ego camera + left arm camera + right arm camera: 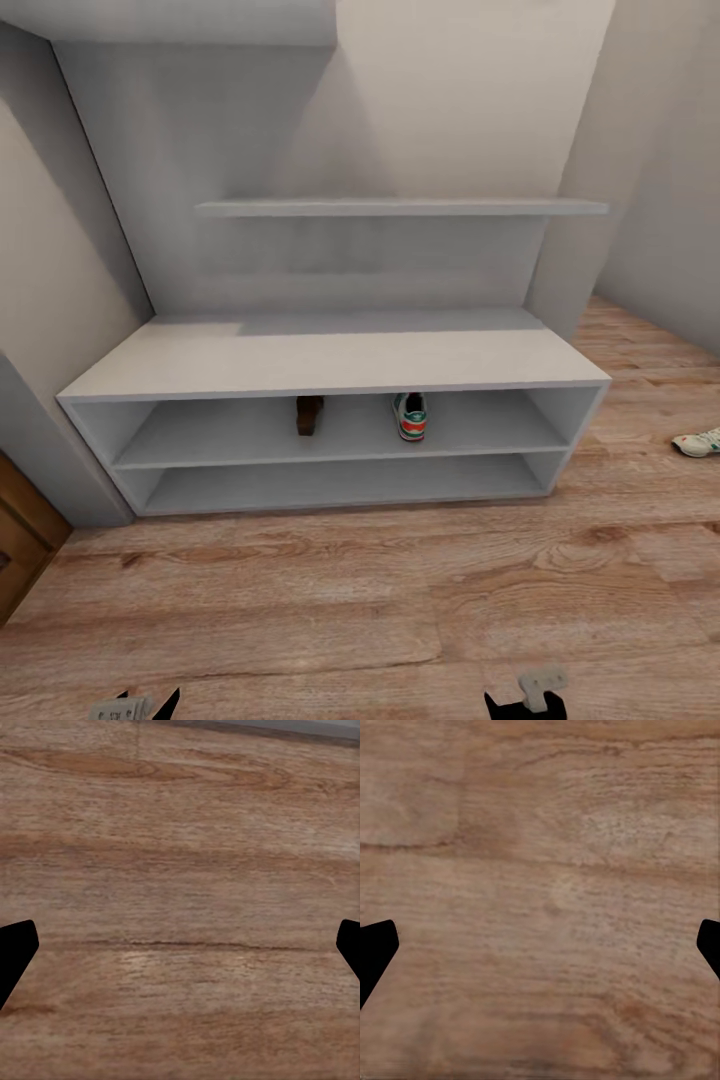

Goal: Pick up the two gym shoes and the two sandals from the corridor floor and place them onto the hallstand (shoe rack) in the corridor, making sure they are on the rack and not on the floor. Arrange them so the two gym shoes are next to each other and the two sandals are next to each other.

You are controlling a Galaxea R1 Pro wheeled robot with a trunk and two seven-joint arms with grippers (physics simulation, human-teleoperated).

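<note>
On the upper shelf tier of the low light-grey open hallstand (pixel 330 360) sit one brown leather sandal (pixel 309 414) and one white green-striped gym shoe (pixel 410 416), well apart. A second white gym shoe (pixel 698 442) lies on the wood-grain plank floor (pixel 400 600) to the right; risk: the gap left between the shelved items may split the pairs. Left gripper (pixel 180 945) and right gripper (pixel 540 945) hang with fingers spread wide, holding nothing.

Plain off-white walls (pixel 470 90) meet in a corner — one long grey wall shelf (pixel 400 207) is mounted across them. A brown wooden door (pixel 25 540) edge shows at far left.
</note>
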